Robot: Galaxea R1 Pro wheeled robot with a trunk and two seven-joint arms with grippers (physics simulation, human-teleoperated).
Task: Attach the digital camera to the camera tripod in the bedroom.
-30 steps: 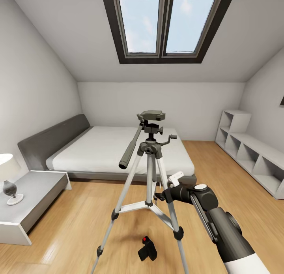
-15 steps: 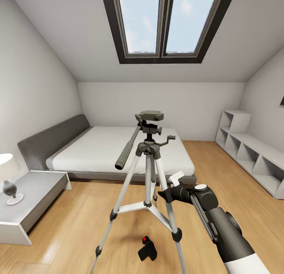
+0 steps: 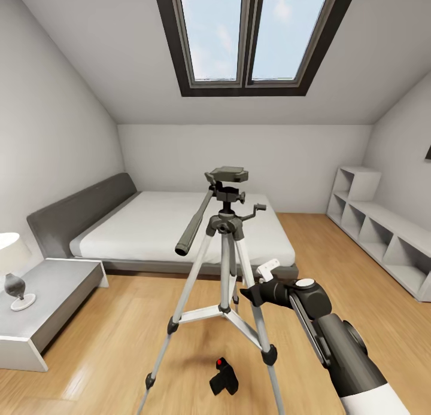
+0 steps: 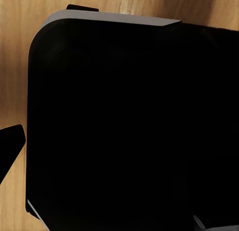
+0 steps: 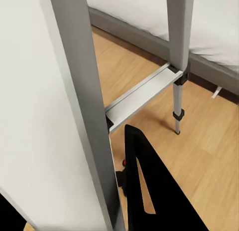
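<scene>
The camera tripod [image 3: 226,226] stands on the wood floor before the bed, its dark grey head plate bare and its black pan handle [image 3: 193,223] sloping down to the left. The digital camera [image 3: 223,379] lies on the floor between the legs, red button up. My right gripper [image 3: 244,295] sits against the tripod's right-hand leg at mid height. In the right wrist view that silver leg [image 5: 74,91] runs close past one black finger [image 5: 144,191], hiding the other; a red speck of the camera [image 5: 124,163] shows beside it. One black fingertip [image 4: 10,143] shows in the left wrist view.
A grey-framed white bed [image 3: 179,223] stands behind the tripod. A grey nightstand [image 3: 54,283] with a lamp [image 3: 12,265] is at the left, and a low white shelf unit [image 3: 383,235] lines the right wall. A large black body [image 4: 129,126] hangs over the floor.
Between one second and half a second ago the tripod's head and pan handle swung slightly left and my right gripper closed. Since then nothing has moved.
</scene>
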